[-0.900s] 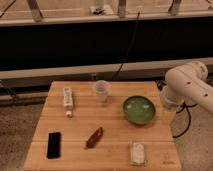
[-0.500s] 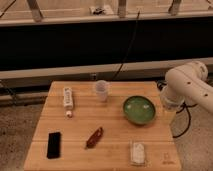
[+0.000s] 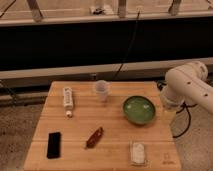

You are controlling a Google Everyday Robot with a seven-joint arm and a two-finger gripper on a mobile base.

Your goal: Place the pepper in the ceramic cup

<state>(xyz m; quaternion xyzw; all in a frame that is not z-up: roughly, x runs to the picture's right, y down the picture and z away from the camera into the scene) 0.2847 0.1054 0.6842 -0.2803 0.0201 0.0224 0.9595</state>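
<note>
On the wooden table (image 3: 115,150), near its front edge and a little left of the middle, lies the pepper (image 3: 94,137). It is a small, dark red, long thing, narrow at both ends. Its long axis runs on a diagonal, from the lower left up to the upper right. It lies flat and nothing touches it.

The gripper (image 3: 169,114) hangs under the big white arm (image 3: 187,87) at the right edge of the table, just beside the green bowl (image 3: 139,109). From the gripper, the pepper lies well apart, to the left and toward the front, and the bowl stands partly between them. I cannot tell if the gripper is wide or narrow, because it points down and is hard to read against the table edge. It does not look to hold anything.

The ceramic cup (image 3: 101,90) is pale and stands upright near the back edge, almost straight behind the pepper. So I judge the task is not yet begun: the arm must first cross over to the left, past the bowl, and close across the short width of the pepper.

Other things on the table are a black phone (image 3: 53,145) at the front left, a white tube (image 3: 67,98) left of the cup, and a white packet (image 3: 138,152) at the front right.
</note>
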